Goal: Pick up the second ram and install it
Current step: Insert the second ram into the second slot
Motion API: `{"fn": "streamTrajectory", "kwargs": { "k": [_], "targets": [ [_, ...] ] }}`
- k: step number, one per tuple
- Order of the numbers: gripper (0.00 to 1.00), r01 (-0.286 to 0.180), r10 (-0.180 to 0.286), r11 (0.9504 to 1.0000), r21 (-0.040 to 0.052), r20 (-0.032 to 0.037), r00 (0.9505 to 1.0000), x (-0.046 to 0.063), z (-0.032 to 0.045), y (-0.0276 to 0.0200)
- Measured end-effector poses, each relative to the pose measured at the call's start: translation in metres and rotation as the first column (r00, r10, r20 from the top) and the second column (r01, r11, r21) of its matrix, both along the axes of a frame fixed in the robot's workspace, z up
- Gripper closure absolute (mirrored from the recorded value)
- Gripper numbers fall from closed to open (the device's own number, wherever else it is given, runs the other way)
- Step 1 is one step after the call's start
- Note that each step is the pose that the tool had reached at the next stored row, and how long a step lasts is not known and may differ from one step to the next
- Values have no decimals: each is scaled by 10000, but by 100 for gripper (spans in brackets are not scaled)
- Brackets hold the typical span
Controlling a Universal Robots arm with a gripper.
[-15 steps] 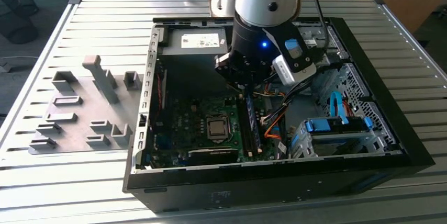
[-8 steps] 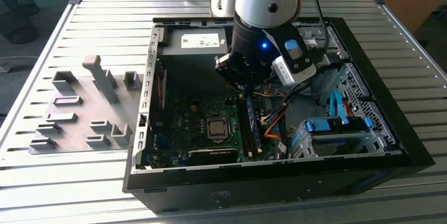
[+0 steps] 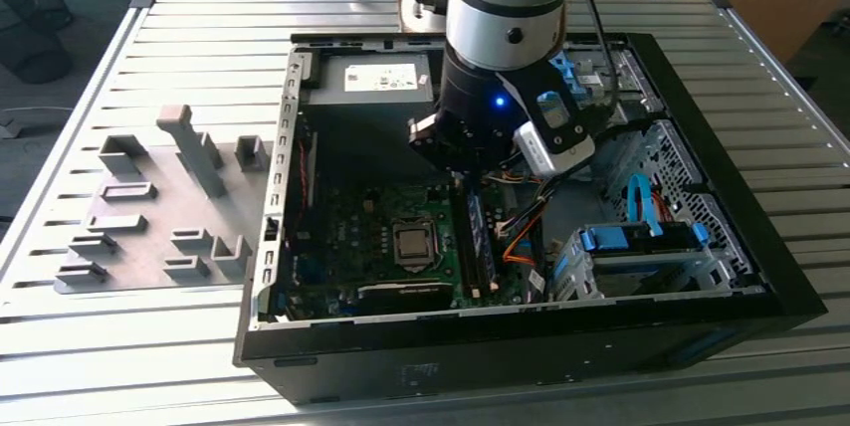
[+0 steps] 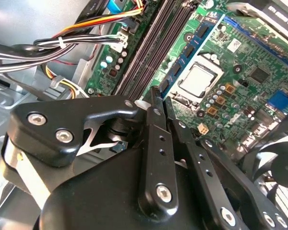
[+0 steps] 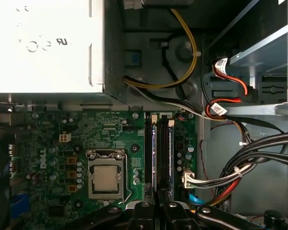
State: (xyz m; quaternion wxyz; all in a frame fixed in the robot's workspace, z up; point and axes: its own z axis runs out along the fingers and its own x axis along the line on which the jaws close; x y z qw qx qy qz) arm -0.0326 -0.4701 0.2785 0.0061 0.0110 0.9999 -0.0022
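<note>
Open computer case (image 3: 531,358) lies flat on a slatted metal table (image 3: 133,346). A grey tray of holders (image 3: 149,215) sits outside the case, on the exterior view's left. The arm reaches down into the middle of the case. Its gripper (image 3: 465,182) hangs low over the green board, just on the exterior view's right of the square silver processor (image 3: 414,244). The memory stick (image 3: 479,247) stands on edge among the black slot rails (image 5: 149,148), close beside the processor. In the second wrist view it shows as a bluish board with dark chips (image 4: 192,45) running alongside the processor (image 4: 198,79), with the empty black rails (image 4: 149,52) on its other side. The gripper (image 4: 162,98) is at one end of the stick, its fingers (image 4: 153,143) drawn narrow with only a slit between them. Cannot tell whether they pinch the stick's end or merely touch it. In the first wrist view the gripper (image 5: 158,199) lines up with the rails, beside the processor (image 5: 105,178). The silver power supply box (image 5: 43,43) is at the far end of the case. Bundled cables (image 5: 259,153) run beside the board on the side away from the processor.
</note>
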Motion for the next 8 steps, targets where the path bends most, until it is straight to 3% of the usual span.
{"fn": "streamTrajectory", "kwargs": {
  "k": [3, 8],
  "targets": [
    [86, -3, 3, 10000, 1, 0, 10000, 3, -55, 0],
    [86, -3, 3, 10000, 0, 0, 10000, 4, -63, 0]
  ]
}}
